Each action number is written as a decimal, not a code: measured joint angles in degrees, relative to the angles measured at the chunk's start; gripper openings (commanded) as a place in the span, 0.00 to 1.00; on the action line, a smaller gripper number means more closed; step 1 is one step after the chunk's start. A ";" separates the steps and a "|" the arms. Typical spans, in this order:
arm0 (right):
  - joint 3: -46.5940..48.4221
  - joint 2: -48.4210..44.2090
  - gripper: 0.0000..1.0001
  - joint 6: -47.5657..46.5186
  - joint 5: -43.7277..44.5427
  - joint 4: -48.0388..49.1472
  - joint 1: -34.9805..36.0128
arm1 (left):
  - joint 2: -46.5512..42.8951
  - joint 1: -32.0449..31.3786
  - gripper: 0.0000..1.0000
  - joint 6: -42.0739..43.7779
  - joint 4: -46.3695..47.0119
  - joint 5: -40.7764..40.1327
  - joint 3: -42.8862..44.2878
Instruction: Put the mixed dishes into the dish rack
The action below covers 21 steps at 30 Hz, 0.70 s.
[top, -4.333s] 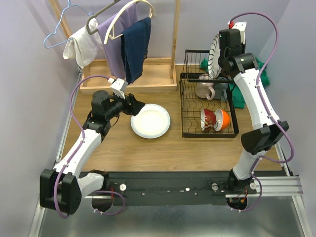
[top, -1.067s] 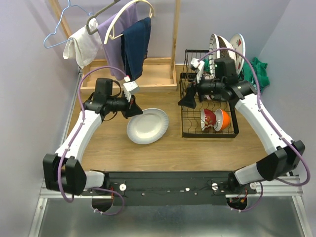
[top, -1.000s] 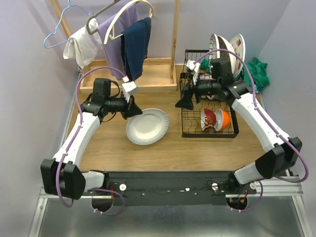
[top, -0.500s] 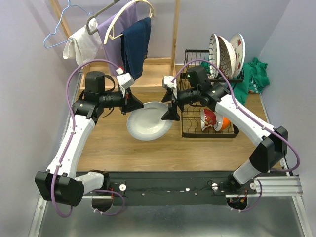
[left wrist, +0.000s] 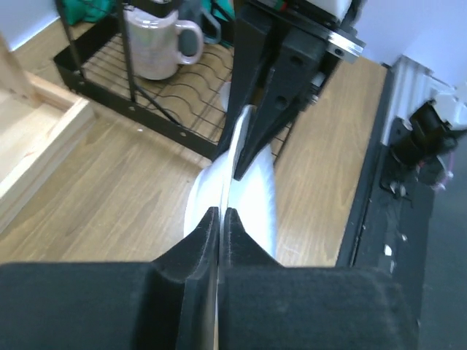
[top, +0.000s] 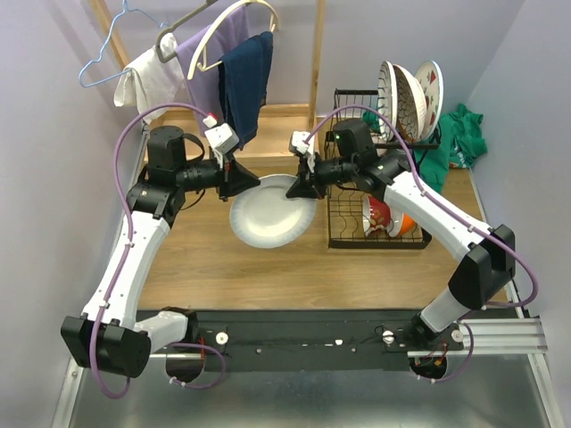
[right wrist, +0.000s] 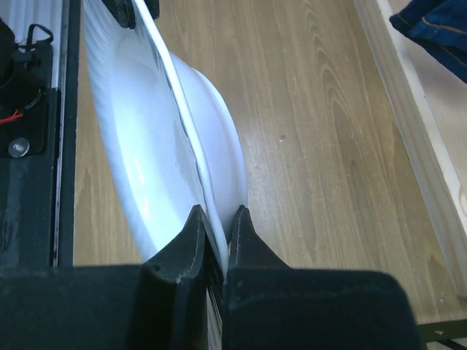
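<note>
A: Where's the white plate (top: 268, 216) now?

B: Over the desk (top: 223, 267), at the dish rack's (top: 329, 214) 9 o'clock, tilted. I can't tell whether its low edge touches the wood.

A: And the jaws?

B: The left gripper (top: 246, 181) has its jaws pinched on the rim at the plate's 11 o'clock. The right gripper (top: 300, 189) has its jaws clamped on the rim at about 1 o'clock. The wrist views show both pairs closed on the thin edge.

A: Any room around it?

B: Bare desk lies from the plate's 5 to 9 o'clock. At 3 o'clock the rack's wire wall is just beside the right gripper. At 12 o'clock the wooden stand's base (top: 277, 134) is near.

A: What's in the rack?

B: A pale mug (left wrist: 152, 49) sits on the lower tier. The red bowl (top: 378, 214) and orange bowl (top: 404, 219) are at the rack's 6 o'clock end. Three plates stand upright at its 12 o'clock end, among them the striped plate (top: 389, 87). The right arm crosses over the rack's middle.
</note>
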 measured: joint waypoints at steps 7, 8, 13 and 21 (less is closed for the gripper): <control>1.18 -0.22 0.00 8.41 16.26 -2.47 0.44 | -7.41 -0.09 0.77 -5.51 12.02 -17.59 -4.50; 2.29 -0.22 0.01 10.64 21.31 -3.30 0.37 | -8.57 -0.09 0.78 -5.95 13.73 -19.80 -4.59; 8.57 -1.62 0.01 16.37 37.03 -4.42 0.33 | -15.41 -0.09 0.80 -7.43 24.46 -34.53 -4.94; 26.08 -3.56 0.01 19.26 59.25 -5.51 0.20 | -17.59 -0.09 0.80 -8.92 29.46 -39.82 -11.32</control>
